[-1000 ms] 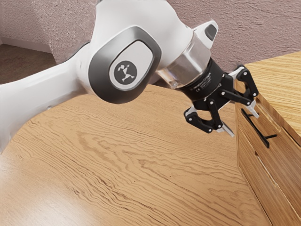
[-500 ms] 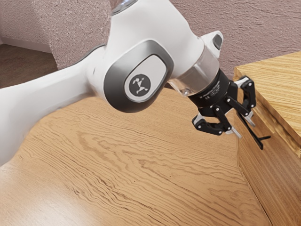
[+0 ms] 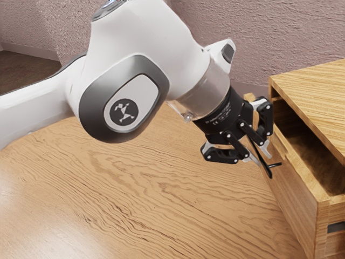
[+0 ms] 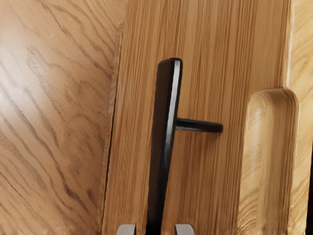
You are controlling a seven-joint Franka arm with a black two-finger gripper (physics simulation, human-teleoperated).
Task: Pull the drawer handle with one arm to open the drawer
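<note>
The wooden drawer (image 3: 291, 186) stands pulled partly out of the cabinet (image 3: 315, 89) at the exterior view's right, and its hollow inside shows. Its black bar handle (image 3: 269, 168) runs down the drawer front. My gripper (image 3: 260, 156) is at that handle, fingers on either side of the bar and shut on it. In the wrist view the handle (image 4: 164, 147) runs straight between my two grey fingertips (image 4: 126, 229), with its short post (image 4: 200, 127) going into the drawer front (image 4: 137, 98).
The cabinet stands on a wide wooden table (image 3: 135, 189). A rough pinkish wall (image 3: 302, 32) rises behind it. My white arm (image 3: 135, 81) crosses from the exterior view's left.
My gripper went from open in front of the shut drawer to closed on the handle, then drew back toward the exterior view's left. The drawer slid out with it.
</note>
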